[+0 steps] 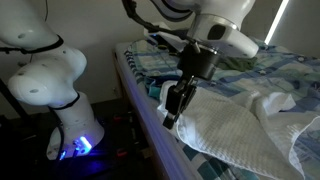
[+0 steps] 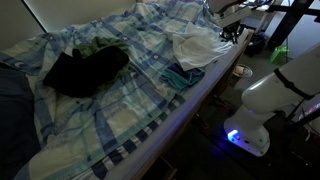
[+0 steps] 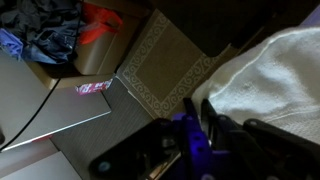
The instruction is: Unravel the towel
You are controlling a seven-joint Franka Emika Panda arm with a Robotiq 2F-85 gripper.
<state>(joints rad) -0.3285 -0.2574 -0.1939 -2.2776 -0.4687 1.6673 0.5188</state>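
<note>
The white towel [image 1: 245,125] lies bunched on the bed [image 1: 138,62] near its edge; judging by that, pinching one loose corner and drawing it outward, low and slow, should open the folds rather than drag the heap. The end effector [image 1: 170,108] hangs at the towel's near edge, and I cannot tell whether it is parted or pinching cloth

I see a dim room: a blue plaid-covered bed [image 2: 110,115], a patterned rug [image 3: 165,65] on the dark floor [image 3: 130,120]

Home bedroom: bed [image 2: 120,112] in plaid sheet, dark clothes [image 2: 85,68] heaped there, patterned rug [image 3: 165,60] on floor.
</note>
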